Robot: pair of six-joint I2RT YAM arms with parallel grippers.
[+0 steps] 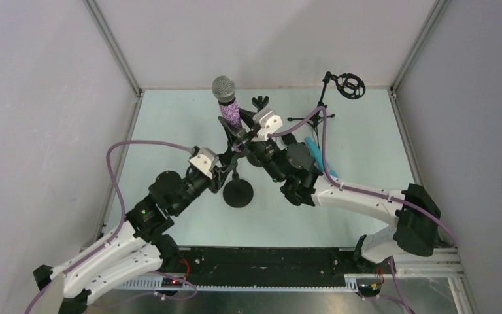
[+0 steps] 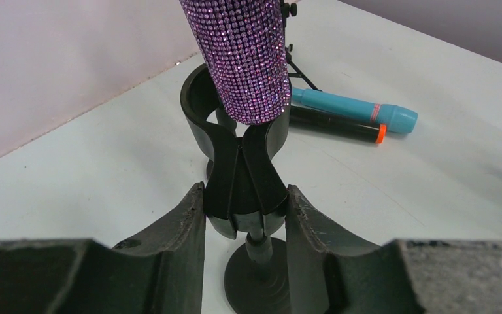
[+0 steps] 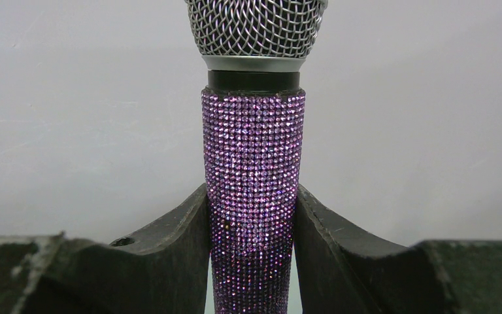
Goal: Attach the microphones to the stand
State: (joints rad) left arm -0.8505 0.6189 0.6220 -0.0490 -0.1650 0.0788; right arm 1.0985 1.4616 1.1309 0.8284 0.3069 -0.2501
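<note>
The purple glittery microphone (image 1: 233, 115) stands upright, its silver mesh head (image 3: 255, 26) on top, with my right gripper (image 3: 251, 203) shut on its body. Its lower end (image 2: 248, 65) is just over the open ring of the black clip (image 2: 238, 140) on the stand (image 1: 238, 193). My left gripper (image 2: 245, 196) is shut on the clip's narrow neck, above the round base (image 2: 261, 281). The teal microphone (image 2: 353, 108) and the black microphone with an orange end (image 2: 336, 125) lie side by side on the table behind the stand.
A tripod stand with a ring-shaped shock mount (image 1: 350, 85) stands at the back right. Another black clip (image 1: 259, 103) shows just behind my right gripper. White walls close in the pale table (image 1: 170, 131) on three sides.
</note>
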